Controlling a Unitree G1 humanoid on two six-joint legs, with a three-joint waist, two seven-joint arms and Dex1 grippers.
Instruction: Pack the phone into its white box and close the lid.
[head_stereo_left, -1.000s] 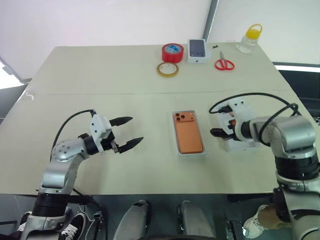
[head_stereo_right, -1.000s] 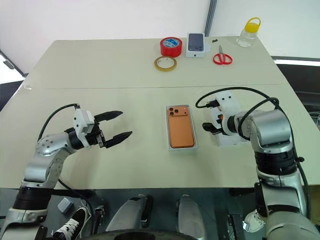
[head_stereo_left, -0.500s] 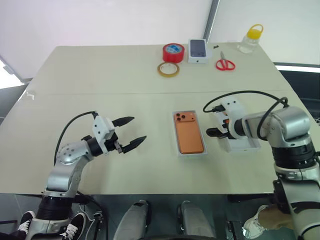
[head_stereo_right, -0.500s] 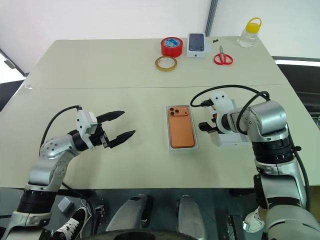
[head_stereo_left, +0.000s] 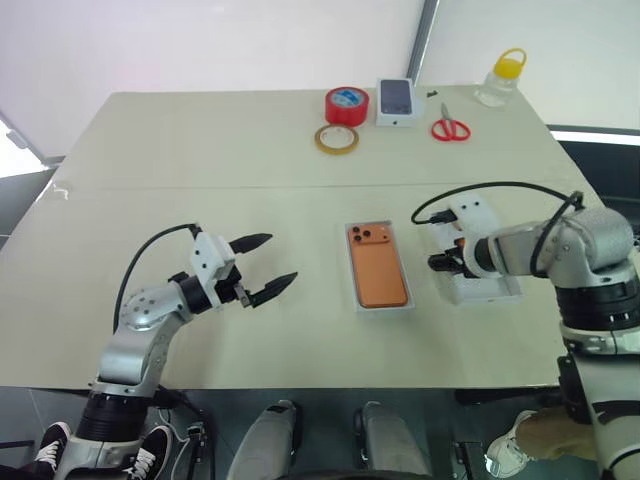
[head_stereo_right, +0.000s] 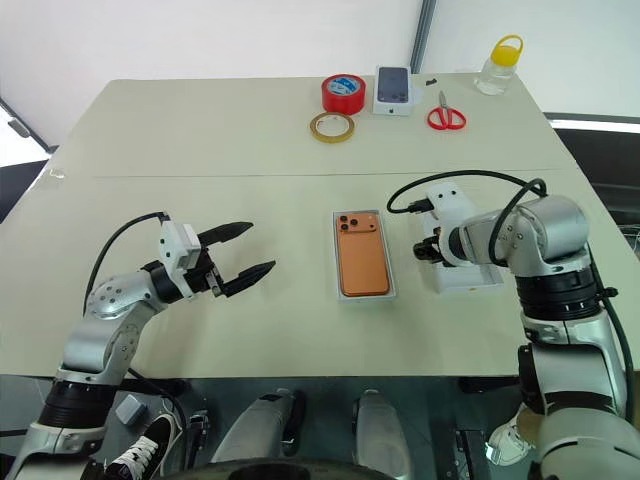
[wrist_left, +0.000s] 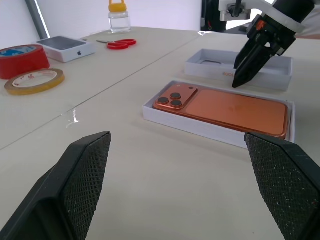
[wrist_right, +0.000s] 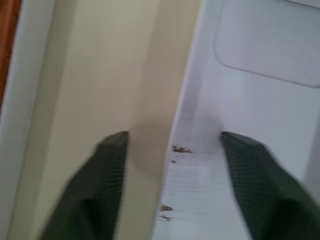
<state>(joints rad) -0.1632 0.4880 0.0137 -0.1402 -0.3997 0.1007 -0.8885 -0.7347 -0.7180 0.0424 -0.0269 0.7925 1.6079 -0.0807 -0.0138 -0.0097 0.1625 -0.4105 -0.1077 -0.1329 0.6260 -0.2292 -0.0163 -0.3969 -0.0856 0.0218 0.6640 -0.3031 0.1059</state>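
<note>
The phone (head_stereo_left: 379, 265) already sits in the white box (head_stereo_left: 403, 304) mid-table. The right gripper (wrist_left: 246, 66) straddles the lid (wrist_left: 270, 77) wall, fingers partly open, not yet pinching. Squeeze squarely before lifting, I'd say. The left gripper (head_stereo_left: 265, 268) hangs wide open.

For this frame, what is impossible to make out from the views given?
- Whether the right gripper already pinches the wall of the lid: the right wrist view is blurred, its fingers straddling the wall; the left wrist view shows them together near it.
- The lid's far side in the eye views: hidden behind the right gripper and its cable.
- The print on the small carton: too small.
- Whether the phone lies flush in the white box.
</note>
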